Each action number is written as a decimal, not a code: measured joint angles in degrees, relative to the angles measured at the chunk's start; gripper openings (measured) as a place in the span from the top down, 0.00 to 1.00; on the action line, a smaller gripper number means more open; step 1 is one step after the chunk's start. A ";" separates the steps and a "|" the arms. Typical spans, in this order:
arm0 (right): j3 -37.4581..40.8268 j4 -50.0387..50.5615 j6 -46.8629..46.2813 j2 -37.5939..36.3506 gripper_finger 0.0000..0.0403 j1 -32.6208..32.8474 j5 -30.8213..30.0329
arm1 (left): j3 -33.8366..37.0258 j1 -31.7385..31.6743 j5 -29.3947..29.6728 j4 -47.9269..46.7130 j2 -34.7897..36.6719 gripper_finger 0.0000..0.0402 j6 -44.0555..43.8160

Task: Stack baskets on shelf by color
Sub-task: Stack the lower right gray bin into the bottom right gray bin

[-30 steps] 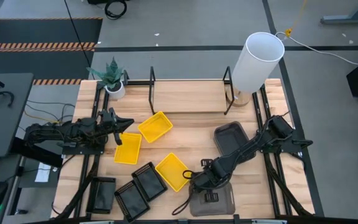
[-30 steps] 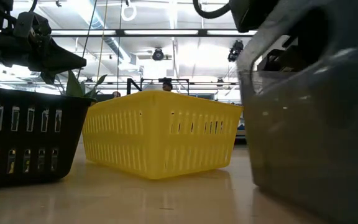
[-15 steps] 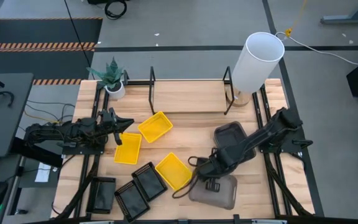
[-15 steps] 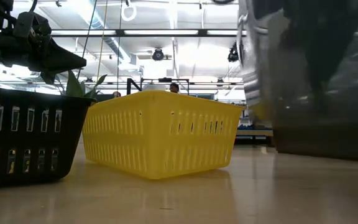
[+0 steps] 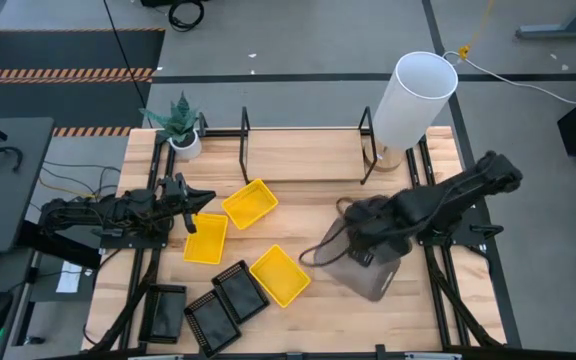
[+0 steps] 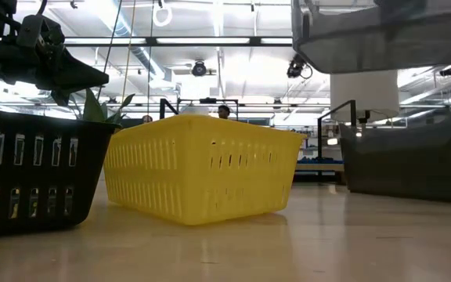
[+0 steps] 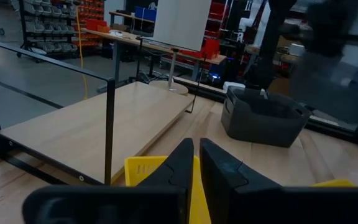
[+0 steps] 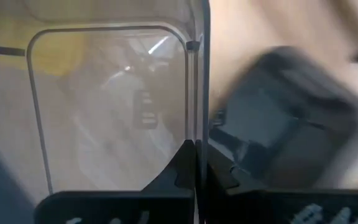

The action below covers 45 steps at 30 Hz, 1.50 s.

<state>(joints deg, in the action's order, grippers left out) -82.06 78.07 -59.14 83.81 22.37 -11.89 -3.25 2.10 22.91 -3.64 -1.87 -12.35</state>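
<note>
My right gripper (image 5: 366, 243) is shut on a smoky grey basket (image 5: 370, 272), which it holds up over the table; the basket also shows at the top of the low view (image 6: 382, 35). A second grey basket (image 5: 372, 212) stands on the table just beyond it, partly under the arm. Three yellow baskets (image 5: 249, 203) (image 5: 206, 238) (image 5: 279, 275) and three black baskets (image 5: 240, 290) (image 5: 211, 318) (image 5: 166, 312) rest flat on the tabletop. The shelf (image 5: 303, 155) stands at the far edge. My left gripper (image 5: 190, 205) is shut and empty above the yellow baskets on the left. My right gripper pinches one side wall of the grey basket at its rim (image 8: 197, 99), one finger inside the basket and one outside. In the high view the fingers come at the wall on the basket's far side. The basket hangs clear of the table, its bottom (image 6: 366, 47) facing down.
A tall white cylinder (image 5: 413, 98) stands at the shelf's right end and a small potted plant (image 5: 180, 125) at its left end. The shelf's black upright bars (image 5: 245, 135) rise from the board. Bare tabletop (image 5: 308, 215) lies in the middle, between the yellow and the grey baskets.
My right gripper has risen from the table's near edge and gone toward the far edge and the right, carrying the grey basket. The basket stood on the table and now hangs clear of it, next to the second grey basket.
</note>
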 joint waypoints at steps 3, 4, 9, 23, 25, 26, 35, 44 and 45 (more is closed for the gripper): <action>-0.02 6.35 -5.93 -2.80 0.98 -1.65 -3.48 | 0.00 0.00 0.00 0.00 0.01 0.90 0.01; -0.02 8.45 -7.79 -3.56 0.98 -2.15 -4.26 | 0.00 0.01 -0.01 0.00 0.00 0.90 0.01; 1.46 11.23 -12.97 -7.60 0.98 -3.95 -5.46 | 0.00 0.00 0.00 0.00 0.00 0.92 0.01; 21.16 8.02 -21.71 -18.24 0.98 -5.36 -0.19 | 0.00 0.01 -0.01 0.00 0.01 0.91 0.00; 23.88 6.43 -22.40 -19.40 0.98 -5.38 1.39 | 0.00 0.00 0.00 0.00 0.01 0.91 0.01; 25.14 5.32 -22.44 -19.83 0.98 -5.35 2.17 | 0.00 0.00 0.01 0.00 0.00 0.91 0.00; 35.79 -6.15 -21.11 -20.30 0.91 -7.35 7.03 | 0.00 0.01 -0.01 0.00 0.00 0.92 0.01; 37.00 -14.01 -15.56 -16.84 0.71 -13.76 4.79 | 0.00 -0.01 -0.02 -0.07 0.04 0.91 -0.01; 36.44 -14.58 -14.68 -16.26 0.70 -14.42 3.60 | 0.00 0.01 0.01 -0.02 0.04 0.91 0.00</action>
<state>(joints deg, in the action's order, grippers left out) -45.62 63.49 -73.82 67.55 7.95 -8.29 -3.25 2.10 22.91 -3.66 -1.83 -12.35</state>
